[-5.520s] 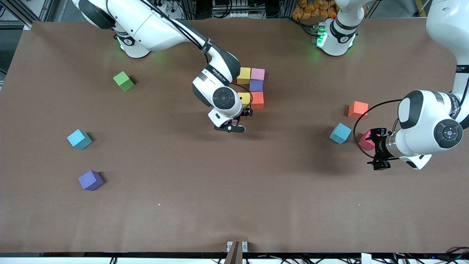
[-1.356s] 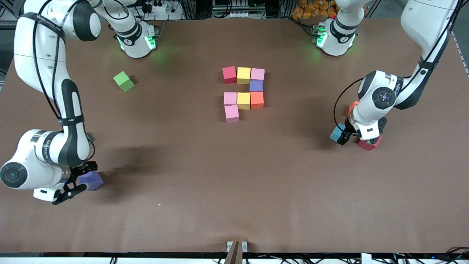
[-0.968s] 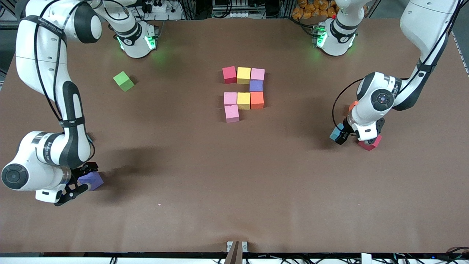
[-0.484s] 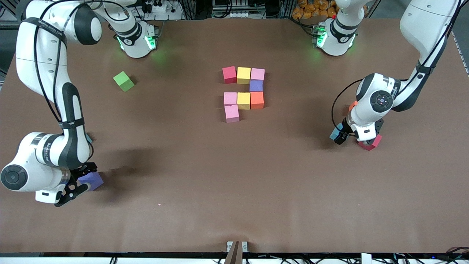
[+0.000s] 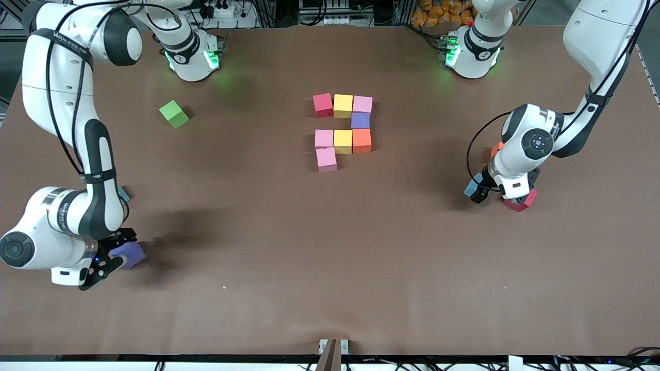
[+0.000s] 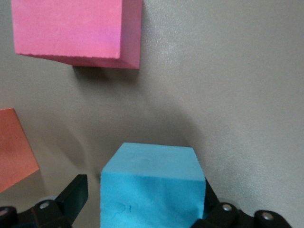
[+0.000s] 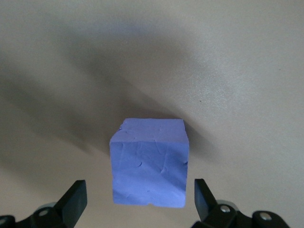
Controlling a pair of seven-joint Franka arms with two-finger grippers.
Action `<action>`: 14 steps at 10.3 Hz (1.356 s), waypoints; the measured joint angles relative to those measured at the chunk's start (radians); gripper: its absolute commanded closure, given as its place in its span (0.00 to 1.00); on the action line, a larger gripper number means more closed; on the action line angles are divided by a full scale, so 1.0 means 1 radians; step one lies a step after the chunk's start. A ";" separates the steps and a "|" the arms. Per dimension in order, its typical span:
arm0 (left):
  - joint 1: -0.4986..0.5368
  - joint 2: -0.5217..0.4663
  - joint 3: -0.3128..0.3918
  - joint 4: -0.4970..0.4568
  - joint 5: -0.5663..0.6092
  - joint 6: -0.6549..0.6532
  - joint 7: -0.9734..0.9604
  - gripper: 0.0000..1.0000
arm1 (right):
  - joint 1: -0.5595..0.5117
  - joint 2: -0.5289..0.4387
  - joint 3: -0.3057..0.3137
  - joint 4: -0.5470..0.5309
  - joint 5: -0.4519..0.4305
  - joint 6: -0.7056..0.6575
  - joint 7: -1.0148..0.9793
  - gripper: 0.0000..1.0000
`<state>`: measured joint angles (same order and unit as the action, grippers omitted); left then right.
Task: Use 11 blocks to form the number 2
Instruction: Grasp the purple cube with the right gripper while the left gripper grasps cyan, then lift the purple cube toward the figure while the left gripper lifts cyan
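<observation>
Blocks, eight of them (image 5: 341,129), sit touching in a partial figure at mid-table: red, yellow and pink in a row, purple below the pink, then pink, yellow and orange, with one more pink nearest the front camera. The right gripper (image 5: 114,252) stands with fingers spread around a loose purple block (image 5: 131,253), not pinching it. The left gripper (image 5: 484,189) straddles a light blue block (image 6: 152,185), jaws apart, beside a red block (image 5: 522,202) and an orange block (image 6: 14,149). A green cube (image 5: 174,114) lies apart.

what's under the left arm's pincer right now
A light blue block sits on the table between the open fingers of the left pincer. A pink block and an orange block lie beside it. The arm hides most of all three in the front view.
</observation>
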<state>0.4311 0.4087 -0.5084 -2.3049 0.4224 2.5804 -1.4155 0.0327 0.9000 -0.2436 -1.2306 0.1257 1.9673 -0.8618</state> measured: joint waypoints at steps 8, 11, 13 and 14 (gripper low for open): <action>0.001 0.005 0.001 0.003 0.000 0.000 -0.009 0.02 | 0.000 0.026 -0.002 0.001 0.012 0.032 -0.049 0.42; 0.002 0.006 0.001 0.003 0.000 0.000 -0.012 1.00 | 0.000 0.026 -0.005 0.006 0.021 0.035 -0.054 0.86; 0.005 0.006 0.001 0.005 0.000 0.001 -0.028 1.00 | 0.000 0.026 -0.007 0.009 0.027 0.033 -0.055 0.95; 0.006 0.006 0.001 0.010 0.000 0.001 -0.044 1.00 | 0.000 0.026 -0.007 0.009 0.029 0.032 -0.055 0.97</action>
<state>0.4371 0.4151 -0.5075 -2.2951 0.4224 2.5812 -1.4594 0.0326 0.9264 -0.2502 -1.2215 0.1552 1.9995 -0.9166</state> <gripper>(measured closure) 0.379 0.471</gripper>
